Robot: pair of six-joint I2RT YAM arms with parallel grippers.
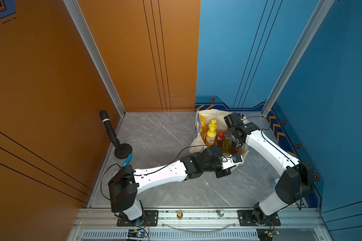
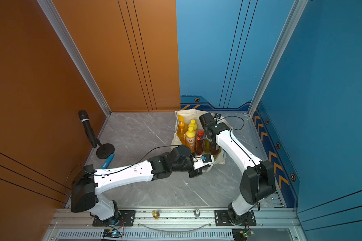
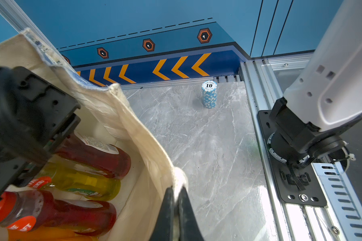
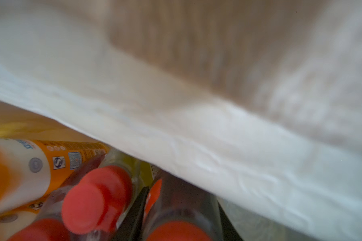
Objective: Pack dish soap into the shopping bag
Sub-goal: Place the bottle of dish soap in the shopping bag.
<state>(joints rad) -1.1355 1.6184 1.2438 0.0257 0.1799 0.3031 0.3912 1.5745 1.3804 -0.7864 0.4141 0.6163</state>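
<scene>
Dish soap (image 2: 190, 135): I count six bottles, all inside the shopping bag (image 1: 196, 140). They stand caps up with their long axes close to vertical in both top views.
Orange group: the pump bottle (image 2: 181, 129) stands against the bag's left wall. The two yellow-capped bottles (image 1: 210, 137) are just beside it, one behind the other.
Red group: a row runs across the bag's near end. It starts with a dark red bottle (image 1: 219, 140), then the yellow-green bottle (image 1: 226, 146), then the held dark red bottle (image 3: 96, 154). They sit side by side, touching.
Bag: it stands upright with its mouth open upward, in the far right part of the worktop (image 1: 155, 133). Its far wall is close to the far edge, and its long axis runs far to near.
Left hand: the left gripper (image 3: 177, 192) has its fingers together and pinches the bag's near rim, with cream fabric squeezed between them.
Right hand: the right gripper (image 4: 182, 198) points down into the bag. I see a finger on each side of the held bottle's neck, clamped on it.
Edges: fabric hangs close beside the held bottle. My right wrist view is blurred there.
Open room: bare marble runs from the bag's left wall to the microphone (image 1: 110, 129) at the left edge, where a blue stick (image 1: 127, 159) lies by its base. The poker chip stack (image 3: 209, 95) stands near the right edge, apart from the bag. The left arm (image 1: 161, 173) crosses the near middle.
</scene>
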